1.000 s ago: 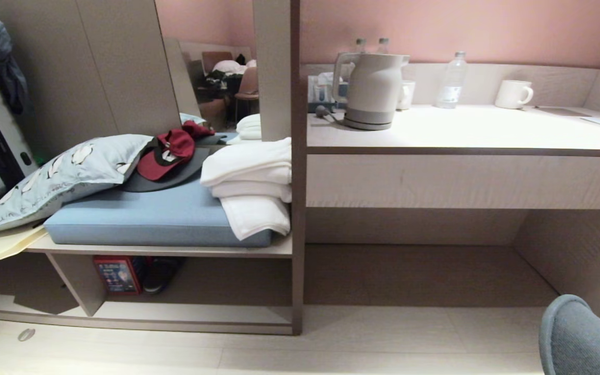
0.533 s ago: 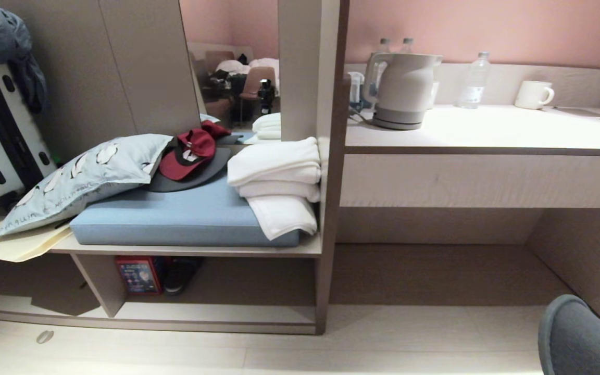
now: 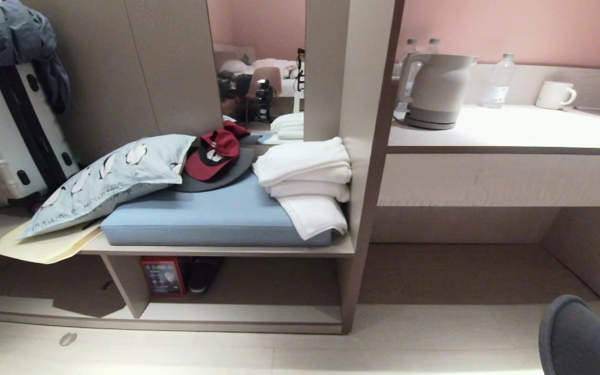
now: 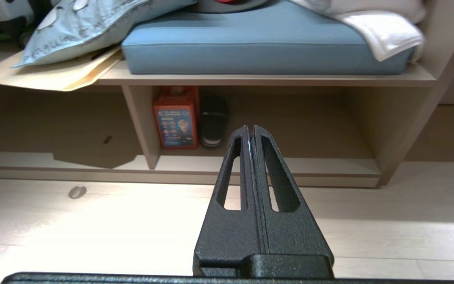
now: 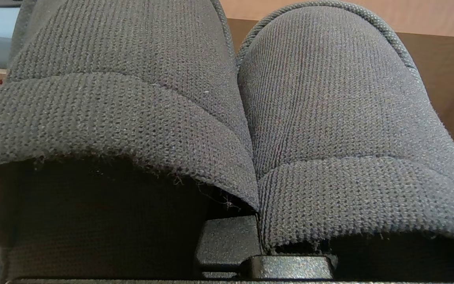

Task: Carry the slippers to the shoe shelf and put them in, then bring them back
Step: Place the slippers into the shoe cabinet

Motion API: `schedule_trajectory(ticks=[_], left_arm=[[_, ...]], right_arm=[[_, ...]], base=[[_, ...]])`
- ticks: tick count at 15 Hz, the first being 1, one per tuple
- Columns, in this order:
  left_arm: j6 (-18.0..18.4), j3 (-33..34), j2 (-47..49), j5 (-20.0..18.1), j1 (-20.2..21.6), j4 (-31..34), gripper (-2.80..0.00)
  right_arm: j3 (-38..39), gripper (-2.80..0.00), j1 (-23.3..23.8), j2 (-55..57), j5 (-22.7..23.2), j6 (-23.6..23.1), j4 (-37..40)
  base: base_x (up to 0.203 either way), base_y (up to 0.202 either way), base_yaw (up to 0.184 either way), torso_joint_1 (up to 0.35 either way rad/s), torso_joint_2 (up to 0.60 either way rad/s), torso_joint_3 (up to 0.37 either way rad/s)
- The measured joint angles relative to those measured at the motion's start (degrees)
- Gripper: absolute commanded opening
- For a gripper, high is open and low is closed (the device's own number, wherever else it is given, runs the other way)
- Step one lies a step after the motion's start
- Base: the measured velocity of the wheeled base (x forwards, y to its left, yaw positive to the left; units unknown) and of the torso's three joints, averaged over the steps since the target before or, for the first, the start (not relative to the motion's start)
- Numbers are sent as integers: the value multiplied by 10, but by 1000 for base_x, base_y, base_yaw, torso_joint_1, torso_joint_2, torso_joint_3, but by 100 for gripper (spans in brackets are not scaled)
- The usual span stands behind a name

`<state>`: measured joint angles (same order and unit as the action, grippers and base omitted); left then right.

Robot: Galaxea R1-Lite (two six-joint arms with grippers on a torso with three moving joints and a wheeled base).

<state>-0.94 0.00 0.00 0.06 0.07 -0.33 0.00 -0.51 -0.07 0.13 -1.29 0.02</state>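
Observation:
The dark grey fabric slippers [image 3: 581,338] show at the lower right corner of the head view, side by side with toes forward. In the right wrist view the slippers [image 5: 227,98] fill the picture. My right gripper [image 5: 246,244] is shut on their two adjoining inner walls, and its fingertips are hidden inside them. The shoe shelf [image 3: 242,312] is the low beige compartment under the bench, ahead and to the left, split by a divider [image 3: 123,284]. My left gripper [image 4: 249,128] is shut and empty, pointing at the shoe shelf [image 4: 266,165] from above the floor.
A red box [image 3: 163,275] and a black shoe [image 3: 203,273] stand in the shelf beside the divider. Above lie a blue cushion [image 3: 211,216], pillow [image 3: 107,177], cap [image 3: 214,153] and folded towels [image 3: 305,177]. A suitcase [image 3: 8,135] stands left, and a desk [image 3: 508,130] with a kettle [image 3: 438,91] stands right.
The whole scene has slid to the right in the head view, so the camera has moved left. The slippers keep their place in the lower right corner.

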Motion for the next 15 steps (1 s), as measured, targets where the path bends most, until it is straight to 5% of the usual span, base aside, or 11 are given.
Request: schedule_trajectory(ticks=[15], left_arm=[[0,0,0,0,0,0,-280]], right_arm=[[0,-280,0,0,0,0,0]], base=[[0,197,-2,3,3,2]])
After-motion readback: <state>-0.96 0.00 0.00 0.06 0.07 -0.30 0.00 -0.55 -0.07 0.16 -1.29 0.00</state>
